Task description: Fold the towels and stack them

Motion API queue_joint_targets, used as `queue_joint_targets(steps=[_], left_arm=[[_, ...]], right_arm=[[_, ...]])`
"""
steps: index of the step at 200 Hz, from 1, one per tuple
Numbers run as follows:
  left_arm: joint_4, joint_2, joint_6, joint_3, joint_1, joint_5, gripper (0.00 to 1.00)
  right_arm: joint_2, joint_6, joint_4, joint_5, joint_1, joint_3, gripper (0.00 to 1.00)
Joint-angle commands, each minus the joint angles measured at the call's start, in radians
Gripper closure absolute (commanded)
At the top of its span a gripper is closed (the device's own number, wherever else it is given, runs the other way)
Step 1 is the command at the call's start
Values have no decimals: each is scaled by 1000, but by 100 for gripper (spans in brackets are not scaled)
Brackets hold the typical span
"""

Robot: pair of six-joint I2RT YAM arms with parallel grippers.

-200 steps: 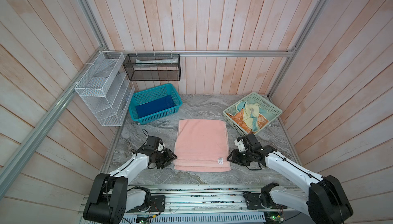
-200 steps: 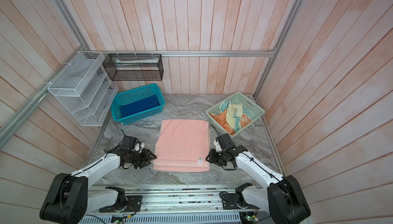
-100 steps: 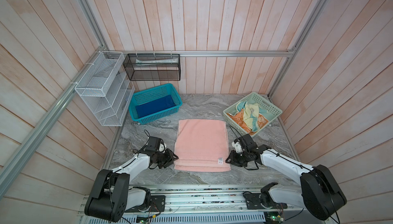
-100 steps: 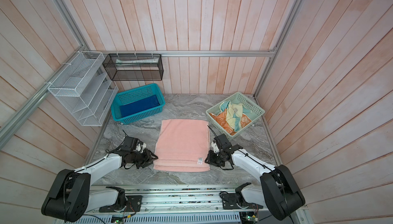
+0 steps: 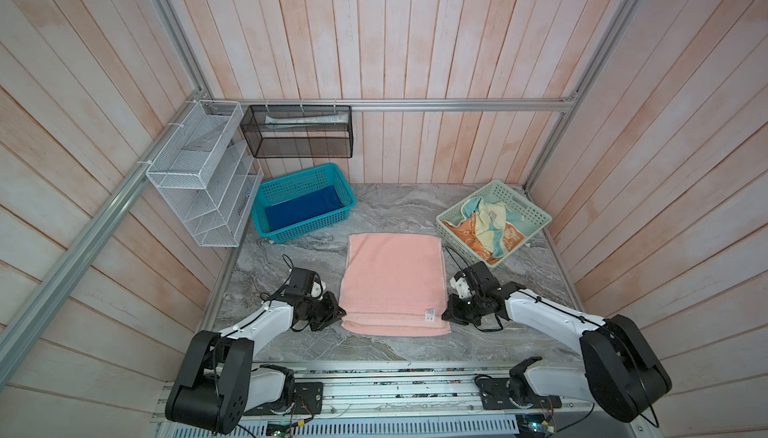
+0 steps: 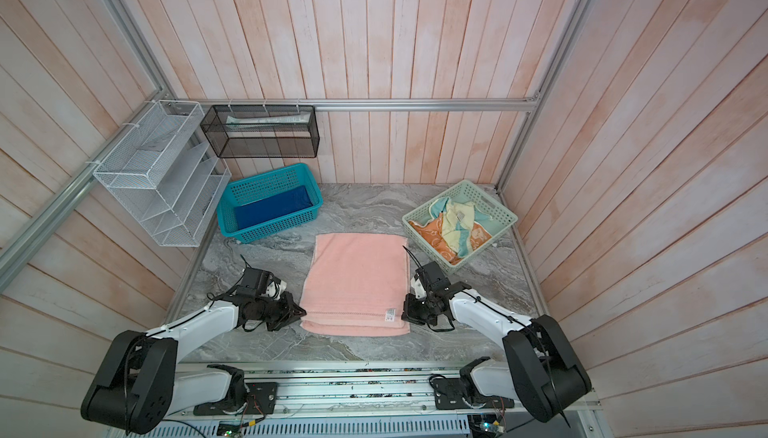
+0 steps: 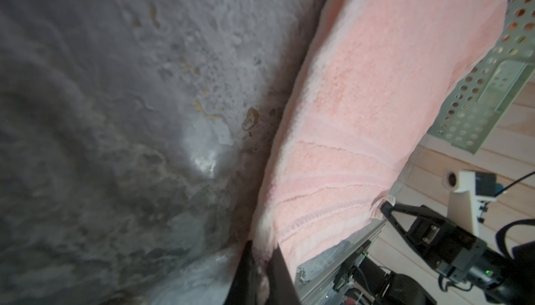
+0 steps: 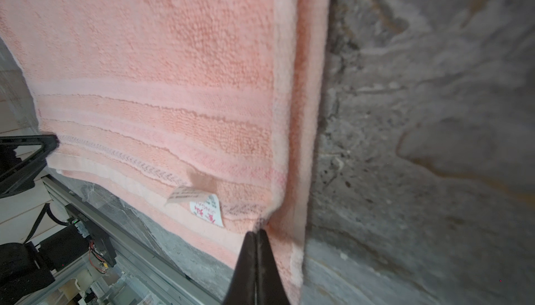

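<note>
Left fingers (image 7: 246, 271) clamped on pink towel (image 5: 395, 278) near corner, right fingers (image 8: 246, 263) pinching opposite corner, folded flat, white tag (image 5: 430, 313) up

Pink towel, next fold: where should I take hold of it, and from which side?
I'd take the pink towel by its two near corners, each from its own side edge, low along the table. It lies flat and doubled, so only the layered edges offer a pinch. The left gripper and right gripper are shut there.
</note>
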Motion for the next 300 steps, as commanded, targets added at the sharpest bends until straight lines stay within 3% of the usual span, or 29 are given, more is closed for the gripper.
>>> queue_joint_targets(steps=[1,84,130,158,189,254,300], left_arm=[[-34,-25,21,34,-3,-10,100],[-277,-155,83,250,-16,-52,100],[-329,-242,18,230,-84,-51,100],[-238,-258,-34,70,-91,-24,100],[-173,-183,-25,7,-90,-29,100],[-138,-133,-10,7,-72,-58,100],[-13,3,-15,8,-60,-22,100]], right_arm=[[-23,-34,-62,38,4,84,100],[-133,-97,-304,102,-6,329,100],[-241,-50,-365,75,-10,279,100],[-272,-1,-273,-5,-10,97,100],[-233,13,-159,-75,-5,-26,100],[-173,-11,-47,-37,-21,-100,100],[27,-83,108,-59,-70,-81,100]])
